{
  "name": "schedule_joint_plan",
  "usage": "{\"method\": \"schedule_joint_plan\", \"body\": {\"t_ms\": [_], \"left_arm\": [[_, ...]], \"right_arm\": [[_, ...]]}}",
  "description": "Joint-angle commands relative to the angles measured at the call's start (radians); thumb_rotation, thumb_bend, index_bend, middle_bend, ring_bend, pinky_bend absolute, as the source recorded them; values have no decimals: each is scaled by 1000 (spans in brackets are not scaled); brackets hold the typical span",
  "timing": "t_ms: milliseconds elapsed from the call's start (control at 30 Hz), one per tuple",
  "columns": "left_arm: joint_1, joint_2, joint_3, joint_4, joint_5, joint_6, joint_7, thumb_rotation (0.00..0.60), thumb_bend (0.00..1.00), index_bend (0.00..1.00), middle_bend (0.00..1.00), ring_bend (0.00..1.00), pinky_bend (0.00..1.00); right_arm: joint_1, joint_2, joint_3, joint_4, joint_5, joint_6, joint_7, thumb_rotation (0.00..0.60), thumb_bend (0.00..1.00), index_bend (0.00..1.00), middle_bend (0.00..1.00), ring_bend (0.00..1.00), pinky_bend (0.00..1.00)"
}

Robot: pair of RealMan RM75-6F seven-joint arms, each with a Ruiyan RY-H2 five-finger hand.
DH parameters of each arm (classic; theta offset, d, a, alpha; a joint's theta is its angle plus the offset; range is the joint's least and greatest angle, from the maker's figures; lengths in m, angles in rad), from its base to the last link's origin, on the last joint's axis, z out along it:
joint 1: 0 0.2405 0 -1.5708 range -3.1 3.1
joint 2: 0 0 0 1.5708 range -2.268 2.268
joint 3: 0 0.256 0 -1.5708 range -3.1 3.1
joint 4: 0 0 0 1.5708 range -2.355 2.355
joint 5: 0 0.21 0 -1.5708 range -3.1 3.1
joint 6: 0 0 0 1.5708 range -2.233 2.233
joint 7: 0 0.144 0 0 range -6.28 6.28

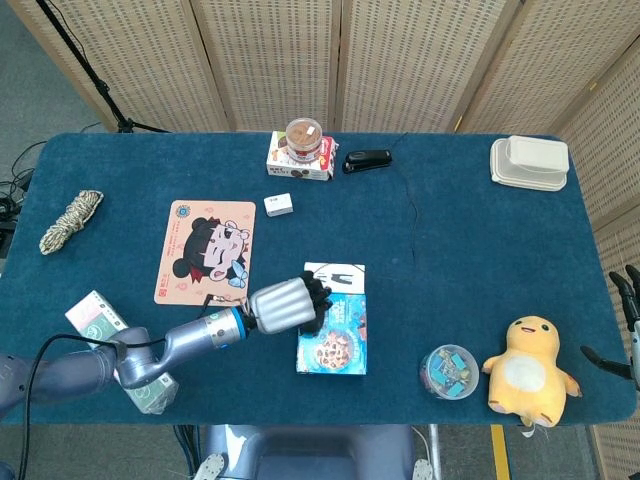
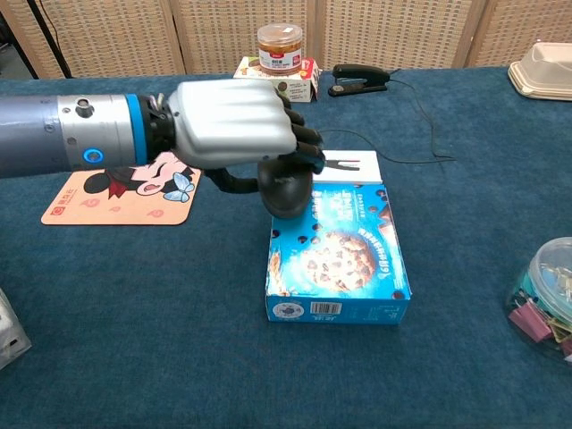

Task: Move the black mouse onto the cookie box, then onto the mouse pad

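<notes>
1. The left robot hand [image 2: 234, 125] grasps the black computer mouse [image 2: 286, 186] from above, fingers curled over its top. The mouse hangs clear of the blue cardboard cookie box [image 2: 338, 257], over that box's far-left corner, so the second leg of the task appears to be under way.

2. Risk: the grip looks like a top wrap with little support beneath, so the smooth mouse shell could slip out on the way across and drop onto the blue cloth tabletop [image 2: 179, 340] short of its goal.

3. Risk: a thin black cable [image 1: 412, 215] runs across the tabletop on the far side of the robot hand. Whether it belongs to the mouse cannot be told; if it does, it could pull taut or snag on the box.

4. Target: the pink cartoon-printed mouse pad [image 1: 206, 250] lies beyond the robot hand's wrist side; too low a carry could scuff its edge.

5. The chest view shows the gap under the mouse and the curled fingers; the head view hides the mouse almost entirely under the robot hand.

6. Only the head view shows the whole pad and the right robot hand [image 1: 628, 325], at the tabletop's edge, well apart, fingers spread and holding nothing.
</notes>
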Motion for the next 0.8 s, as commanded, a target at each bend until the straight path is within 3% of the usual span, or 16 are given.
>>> {"method": "schedule_joint_plan", "body": {"t_ms": [33, 500, 800], "left_arm": [[34, 29, 25, 80, -4, 43, -59, 600, 418, 450, 354, 354, 374], [101, -110, 139, 710, 36, 156, -392, 600, 417, 454, 355, 355, 374], [153, -169, 219, 923, 73, 216, -551, 600, 413, 454, 355, 348, 383]], "right_arm": [[0, -2, -2, -4, -5, -1, -9, 600, 147, 29, 0, 0, 0], [11, -36, -5, -7, -2, -31, -96, 600, 147, 29, 0, 0, 0], [24, -54, -5, -1, 13, -61, -125, 600, 146, 28, 0, 0, 0]]}}
